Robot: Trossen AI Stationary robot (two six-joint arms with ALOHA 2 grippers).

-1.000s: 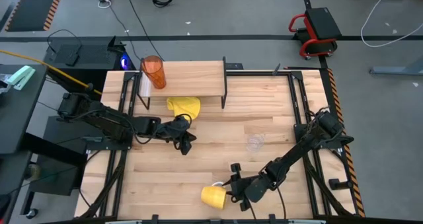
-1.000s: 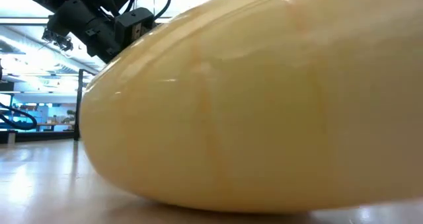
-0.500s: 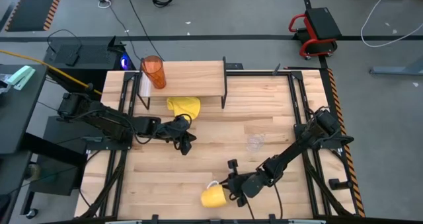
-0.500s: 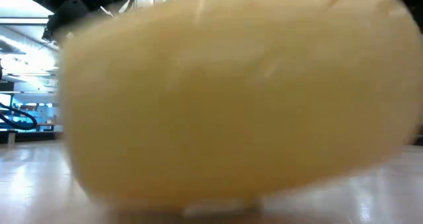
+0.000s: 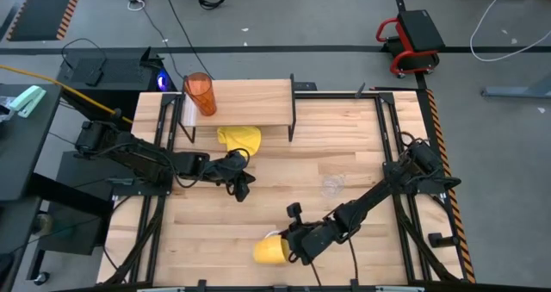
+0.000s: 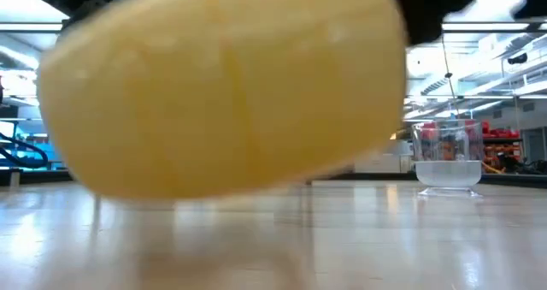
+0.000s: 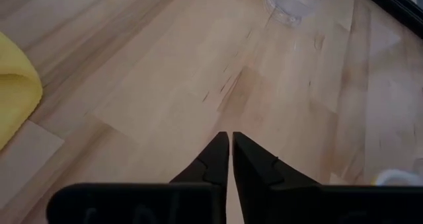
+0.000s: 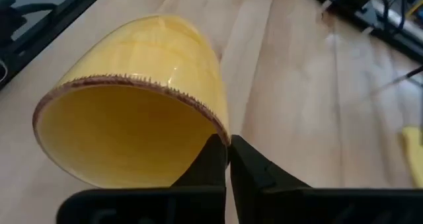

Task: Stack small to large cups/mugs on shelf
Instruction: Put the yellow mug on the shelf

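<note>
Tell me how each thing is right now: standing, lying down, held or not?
yellow mug: on its side in the air, rim pinched by the right gripper.
right gripper: shut on the mug's rim.
left gripper: shut, holding nothing, above the table.
orange tumbler: upright on the shelf.
shelf: standing on the table.
clear cup: standing on the table, untouched.
yellow cloth: crumpled by the shelf.

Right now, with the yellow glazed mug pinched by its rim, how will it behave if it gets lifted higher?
The rounded yellow glazed mug looks rigid and glossy, so it may slip. The right pincer grips only one rim edge, so it will probably hang tilted. Held on its side in the air, it could roll if released.
</note>
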